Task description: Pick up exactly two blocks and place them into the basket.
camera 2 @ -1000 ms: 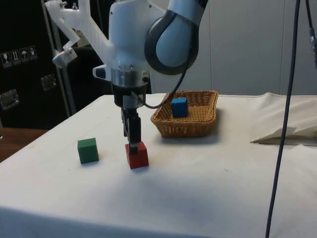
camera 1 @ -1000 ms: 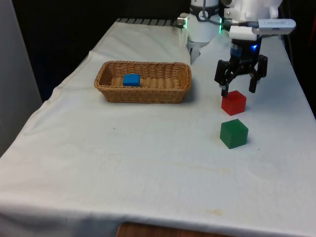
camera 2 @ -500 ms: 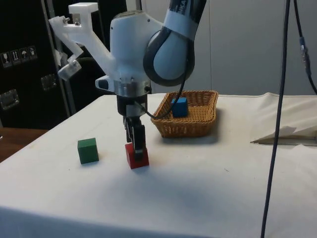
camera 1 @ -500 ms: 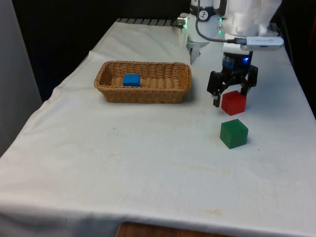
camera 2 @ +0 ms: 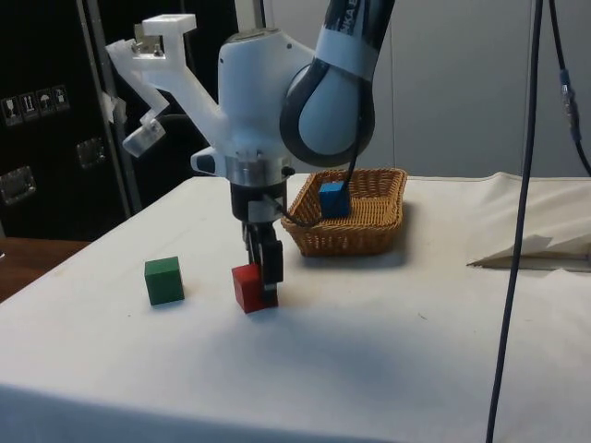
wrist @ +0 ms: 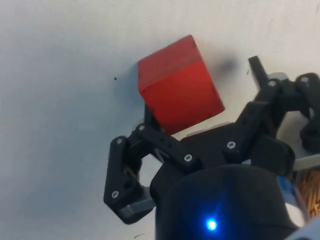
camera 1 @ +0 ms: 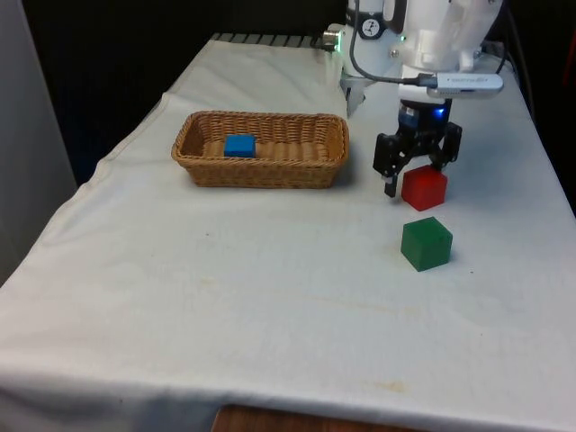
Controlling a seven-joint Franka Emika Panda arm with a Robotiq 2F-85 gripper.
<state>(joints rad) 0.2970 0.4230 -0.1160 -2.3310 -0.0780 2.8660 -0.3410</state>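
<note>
Front view: gripper (camera 1: pixel 417 168) spread wide, low astride red block (camera 1: pixel 425 187) | step: second pick, blue block (camera 1: pixel 239 145) lies in basket (camera 1: pixel 261 171) | next: centre, close.

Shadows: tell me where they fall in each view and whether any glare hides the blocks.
Front view: soft shadow under the green block and beside the basket, no glare. Side view: a faint shadow on the cloth beneath the arm, by the red block. Wrist view: a dim shadow by the red block, which is evenly lit and unobscured.
</note>
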